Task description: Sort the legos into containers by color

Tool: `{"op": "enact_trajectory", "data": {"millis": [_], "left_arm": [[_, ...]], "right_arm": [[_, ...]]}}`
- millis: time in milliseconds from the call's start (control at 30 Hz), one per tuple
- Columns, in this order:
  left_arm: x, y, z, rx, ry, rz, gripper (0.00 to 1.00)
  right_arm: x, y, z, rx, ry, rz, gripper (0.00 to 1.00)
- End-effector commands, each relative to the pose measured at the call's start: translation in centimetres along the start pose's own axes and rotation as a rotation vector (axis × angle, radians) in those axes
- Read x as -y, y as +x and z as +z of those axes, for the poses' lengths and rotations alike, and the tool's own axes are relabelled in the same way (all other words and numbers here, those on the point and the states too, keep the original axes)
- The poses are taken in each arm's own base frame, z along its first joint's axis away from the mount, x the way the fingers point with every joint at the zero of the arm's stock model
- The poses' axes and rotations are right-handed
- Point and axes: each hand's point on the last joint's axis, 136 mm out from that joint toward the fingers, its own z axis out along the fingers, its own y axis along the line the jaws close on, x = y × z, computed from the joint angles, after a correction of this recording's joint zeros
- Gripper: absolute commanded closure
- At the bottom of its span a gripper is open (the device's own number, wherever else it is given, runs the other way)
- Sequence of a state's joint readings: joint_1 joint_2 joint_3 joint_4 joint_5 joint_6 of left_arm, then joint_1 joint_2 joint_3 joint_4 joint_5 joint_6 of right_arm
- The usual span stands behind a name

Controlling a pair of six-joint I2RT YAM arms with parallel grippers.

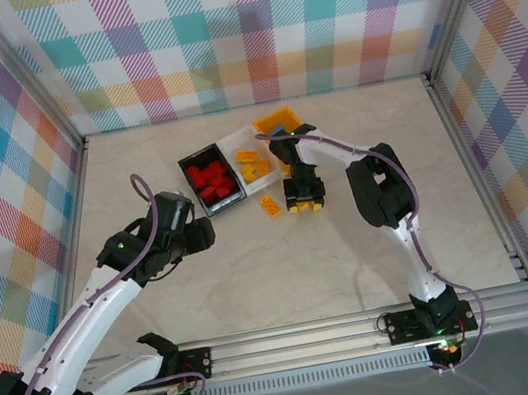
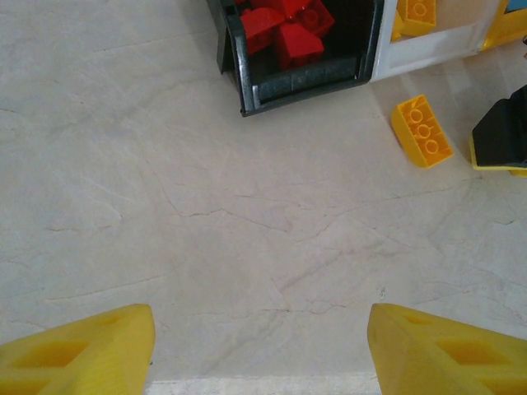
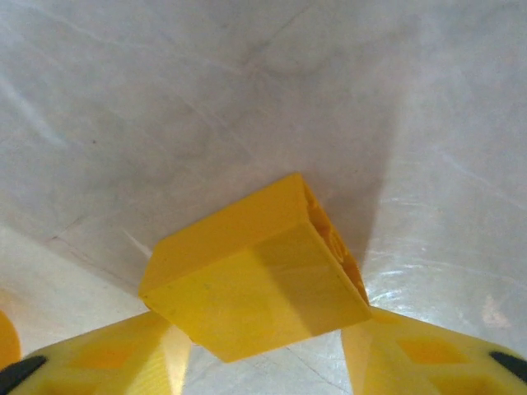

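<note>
So, bench (image 1: 259,289): pale and marbled, carrying bins and bricks at upper centre of the top view.
Containers: joined in a row slanting up to the right; black bin (image 2: 309,76) lowest and leftmost, white bin (image 1: 232,142) in the middle, yellow-orange bin (image 1: 276,119) uppermost.
Red legos (image 1: 212,179): heaped inside the black bin.
Orange bricks (image 1: 254,164): lying in the white bin.
Loose orange brick (image 2: 422,132): on the bench just below the white bin, hollow underside up, beside the right arm's tip.
Left end effector (image 2: 259,350): fingers spread wide, nothing between them, over bare bench below the black bin.
Right end effector (image 3: 263,362): low at the bench, fingers either side of a yellow brick (image 3: 255,276); brick tilted, its lower corners overlapping both fingers; cannot tell whether clamped.
</note>
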State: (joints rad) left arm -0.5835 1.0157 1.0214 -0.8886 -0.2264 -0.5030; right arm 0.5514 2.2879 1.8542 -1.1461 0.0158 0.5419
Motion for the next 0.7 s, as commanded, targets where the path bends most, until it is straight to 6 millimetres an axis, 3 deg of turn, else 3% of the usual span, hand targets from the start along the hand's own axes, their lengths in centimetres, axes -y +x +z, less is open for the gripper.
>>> {"op": "enact_trajectory", "data": {"millis": [0,167,367,667], "left_arm": [[-0.3,-0.1,-0.3,0.012,0.004,-0.035,0.31],[-0.4,-0.2,-0.5,0.015,-0.002,-0.037,0.31],[-0.6,0.1,-0.1,0.003,-0.010,-0.050,0.30],[-0.2,-0.2,0.4,-0.002,-0.005,-0.061,0.30]], "right_arm": [[-0.1,-0.3,-0.8,0.020,0.020,-0.059,0.40],[0.7,-1.4,-1.1,0.055,0.059,-0.117,0.36],[-0.2,-2.8,-1.1,0.095,0.033,-0.225,0.38],[0.6,-1.0,0.5,0.040,0.032,-0.259,0.42]]}}
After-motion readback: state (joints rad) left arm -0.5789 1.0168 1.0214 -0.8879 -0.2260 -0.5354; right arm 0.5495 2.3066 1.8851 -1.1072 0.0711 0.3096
